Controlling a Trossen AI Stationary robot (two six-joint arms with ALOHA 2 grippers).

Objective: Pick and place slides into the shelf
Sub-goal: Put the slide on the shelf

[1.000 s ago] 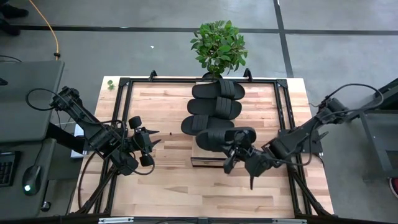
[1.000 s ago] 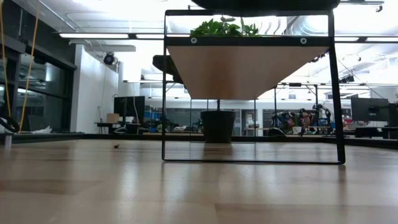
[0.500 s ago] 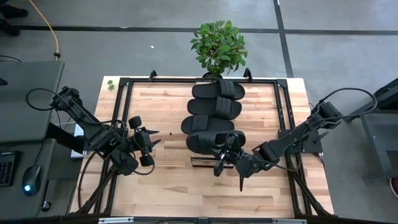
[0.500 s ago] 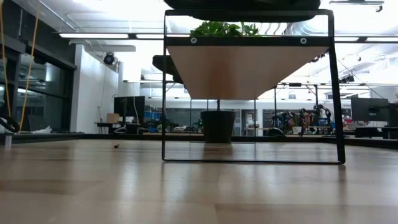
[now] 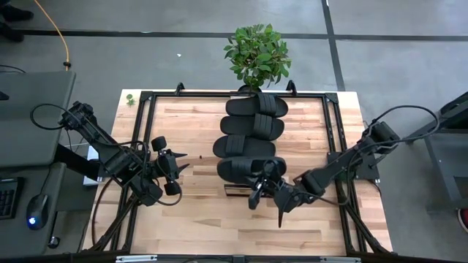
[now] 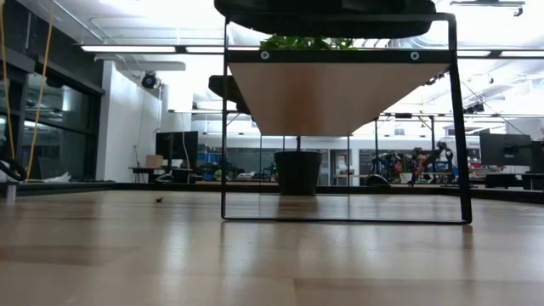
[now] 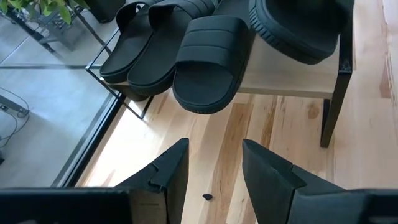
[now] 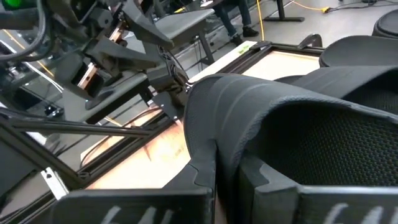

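Note:
Three black slides (image 5: pixel 252 126) lie side by side on the shelf (image 5: pixel 235 190), soles on its pale board, in the table's middle. A further slide (image 5: pixel 247 168) hangs over the shelf's near end with my right gripper (image 5: pixel 263 183) shut on it. In the low view it shows as a dark mass (image 6: pixel 327 17) above the board (image 6: pixel 340 93), with a gap between. My left gripper (image 7: pixel 214 171) stands open and empty over the table left of the shelf, facing the row of slides (image 7: pixel 205 62). My right gripper pinches the edge of the slide's strap band (image 8: pixel 227 149) between its two fingers (image 8: pixel 202 171). The fingers come nearly level, slanting from the table's near right. The slide hangs sole down, about level, lying across the shelf and clear of the board.
A potted plant (image 5: pixel 257 55) stands beyond the shelf's far end. A black metal frame (image 5: pixel 146 98) rims the tabletop. Bare wood lies left and right of the shelf and along the near edge (image 5: pixel 234 234).
My right gripper has carried the slide toward the table's left edge and downward, staying shut on it. The slide now sits lower over the shelf's near end, close beside the third slide.

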